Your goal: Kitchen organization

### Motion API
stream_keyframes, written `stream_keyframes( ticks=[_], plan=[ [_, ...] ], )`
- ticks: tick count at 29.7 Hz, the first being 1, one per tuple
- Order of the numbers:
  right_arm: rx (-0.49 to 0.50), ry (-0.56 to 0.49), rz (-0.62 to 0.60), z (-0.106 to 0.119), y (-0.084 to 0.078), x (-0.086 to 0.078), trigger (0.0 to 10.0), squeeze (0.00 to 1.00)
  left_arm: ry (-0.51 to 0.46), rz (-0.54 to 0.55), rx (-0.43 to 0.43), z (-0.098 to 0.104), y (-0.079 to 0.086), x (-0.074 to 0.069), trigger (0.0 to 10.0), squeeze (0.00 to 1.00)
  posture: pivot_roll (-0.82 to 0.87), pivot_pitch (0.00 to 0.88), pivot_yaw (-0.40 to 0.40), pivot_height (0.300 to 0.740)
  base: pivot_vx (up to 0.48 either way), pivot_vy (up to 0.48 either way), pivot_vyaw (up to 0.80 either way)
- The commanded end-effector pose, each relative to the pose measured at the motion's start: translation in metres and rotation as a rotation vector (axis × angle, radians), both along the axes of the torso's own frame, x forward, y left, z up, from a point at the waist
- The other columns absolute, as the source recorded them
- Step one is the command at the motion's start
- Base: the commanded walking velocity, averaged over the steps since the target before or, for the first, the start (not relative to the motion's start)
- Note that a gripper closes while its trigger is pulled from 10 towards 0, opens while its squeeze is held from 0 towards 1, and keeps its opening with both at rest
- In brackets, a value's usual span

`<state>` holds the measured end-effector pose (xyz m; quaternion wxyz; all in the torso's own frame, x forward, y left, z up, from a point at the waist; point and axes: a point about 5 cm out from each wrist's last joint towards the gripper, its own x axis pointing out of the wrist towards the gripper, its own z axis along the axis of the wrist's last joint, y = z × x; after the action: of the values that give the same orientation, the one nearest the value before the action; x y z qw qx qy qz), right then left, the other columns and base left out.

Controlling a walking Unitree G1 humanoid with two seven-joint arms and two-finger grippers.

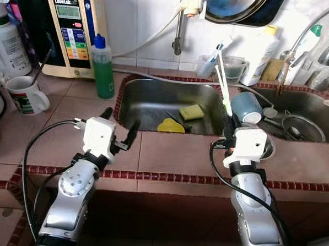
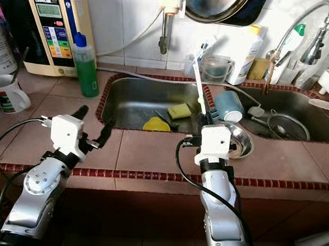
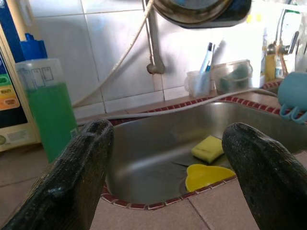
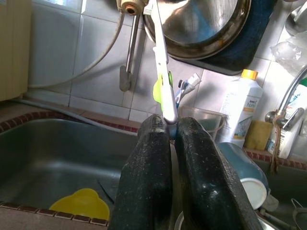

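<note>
Left basin point(image 1: 149, 103): set in the table point(image 1: 174, 151), holding a sponge point(image 1: 192, 112) and a lid point(image 1: 170, 125) just before it.
Right basin point(image 1: 303, 108): right of the left basin, holding a strainer point(image 1: 303, 128).
Cup point(image 1: 246, 107): on its side on the divide between the basins.
Soap bottle point(image 1: 103, 68): on the table, left of the left basin.
Mug point(image 1: 26, 95): further left, near the water machine.
Water machine point(image 1: 75, 33): against the wall, behind the soap bottle.
Small tubs point(image 1: 222, 66): behind the basins, by the wall.
Pan point(image 1: 237, 6): hanging on the wall above the tubs.
Tap point(image 1: 301, 36): behind the right basin.

The white-and-green utensil's point(image 4: 164, 86) lower end is hidden between the right gripper's fingers point(image 4: 148, 177)
</note>
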<state>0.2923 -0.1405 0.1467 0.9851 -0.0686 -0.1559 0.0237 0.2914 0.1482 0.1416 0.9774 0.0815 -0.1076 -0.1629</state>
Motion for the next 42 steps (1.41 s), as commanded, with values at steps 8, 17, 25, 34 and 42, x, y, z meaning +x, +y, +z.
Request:
stream_keyframes(
  ticks=[8, 17, 25, 34, 42],
  plan=[
    [-0.005, -0.006, -0.021, 0.0038, -0.0082, 0.0000, 10.0, 0.00, -0.026, -0.059, 0.030, 0.0051, -0.0071, -0.0040, 10.0, 0.00, -0.15, 0.000, -0.019, 0.740, 0.150, 0.000, 0.00],
    [-0.003, -0.005, -0.021, 0.0035, -0.0079, -0.0002, 10.0, 0.00, -0.025, -0.059, 0.030, 0.0052, -0.0074, -0.0041, 10.0, 0.00, -0.15, 0.000, -0.019, 0.740, 0.370, 0.000, 0.00],
    [-0.002, -0.002, -0.020, 0.0028, -0.0071, -0.0008, 10.0, 0.00, -0.028, -0.059, 0.026, 0.0054, -0.0076, -0.0048, 10.0, 0.00, -0.15, 0.000, -0.019, 0.740, 0.421, 0.000, 0.00],
    [-0.005, 0.001, -0.016, 0.0027, -0.0074, -0.0009, 10.0, 0.00, -0.043, -0.061, -0.010, 0.0082, -0.0090, -0.0066, 10.0, 0.00, -0.15, 0.000, -0.021, 0.740, 0.092, 0.000, 0.00],
    [-0.048, 0.014, 0.023, 0.0027, -0.0116, 0.0047, 10.0, 0.00, -0.057, -0.098, 0.003, 0.0123, -0.0147, -0.0110, 10.0, 0.00, -0.14, 0.000, -0.023, 0.740, 0.000, 0.000, 0.00]
  ],
)
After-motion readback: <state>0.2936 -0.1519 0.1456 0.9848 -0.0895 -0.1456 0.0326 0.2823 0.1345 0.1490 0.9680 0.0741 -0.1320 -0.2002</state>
